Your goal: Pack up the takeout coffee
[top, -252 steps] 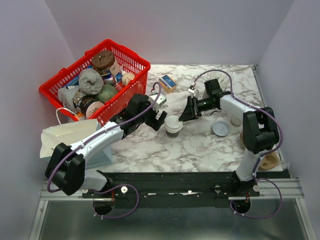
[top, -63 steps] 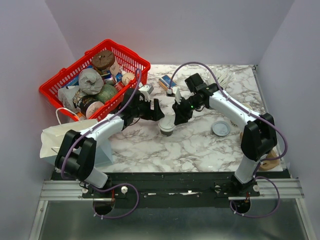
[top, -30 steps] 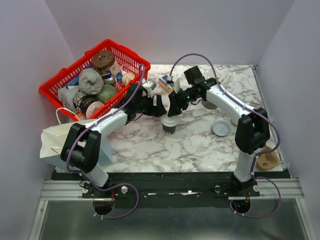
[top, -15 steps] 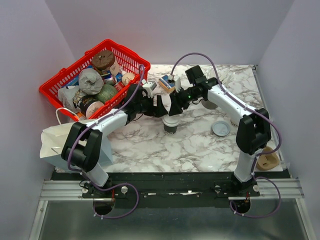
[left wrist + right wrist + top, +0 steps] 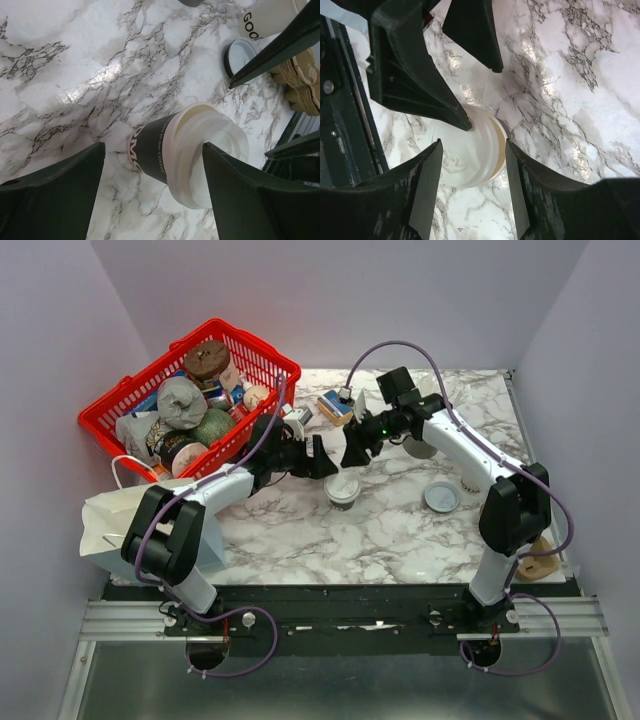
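Marble-patterned white-grey tabletop (image 5: 400,530), lilac walls around. Small black paper cup with round white plastic lid (image 5: 342,488) stands mid-table, near front corner of red plastic mesh basket (image 5: 255,345). Left gripper (image 5: 152,145) spread wide, fingers above and behind cup; one fingertip (image 5: 452,110) at lid's rim. Right gripper (image 5: 474,145) also spread, above and behind lid, clear of it. Loose flat grey-white lid disc (image 5: 441,498) lies well right of cup.
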Available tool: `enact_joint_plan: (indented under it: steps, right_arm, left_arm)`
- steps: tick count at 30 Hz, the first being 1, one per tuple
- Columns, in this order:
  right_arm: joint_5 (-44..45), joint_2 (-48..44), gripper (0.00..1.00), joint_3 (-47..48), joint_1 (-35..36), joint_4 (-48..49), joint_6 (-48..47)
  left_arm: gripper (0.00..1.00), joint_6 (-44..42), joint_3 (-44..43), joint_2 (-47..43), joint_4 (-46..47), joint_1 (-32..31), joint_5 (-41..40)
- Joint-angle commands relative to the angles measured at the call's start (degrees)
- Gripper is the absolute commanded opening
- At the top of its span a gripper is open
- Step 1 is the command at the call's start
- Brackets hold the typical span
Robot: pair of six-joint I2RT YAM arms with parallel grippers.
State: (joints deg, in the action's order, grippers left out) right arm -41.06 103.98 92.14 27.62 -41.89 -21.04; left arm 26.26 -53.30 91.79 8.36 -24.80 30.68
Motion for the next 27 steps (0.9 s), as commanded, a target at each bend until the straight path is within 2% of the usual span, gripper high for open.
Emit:
enact_joint_plan:
  steps: [1,11,18,27]
  right_arm:
    - [1.7,2.0,0.63,-0.2,-0.5,-1.6,-4.6]
    - [2.9,5.0,0.64,0.0,-0.4,-2.7,-5.9]
    - [1.6,6.2,0.64,-0.2,-0.5,-3.4,-4.5]
    - [1.4,8.3,0.61,2.3,-0.7,-5.4,-3.3]
  left_arm:
    - [0.86,0.6,0.8,-2.1,3.3,0.5,2.0]
    - [0.86,1.4,0.4,-1.3,4.8,0.6,3.7]
    - [0.91,0.7,-1.2,-3.7,1.1,1.8,3.9]
    - [0.92,-0.1,5.0,-8.6,0.6,2.8,11.4]
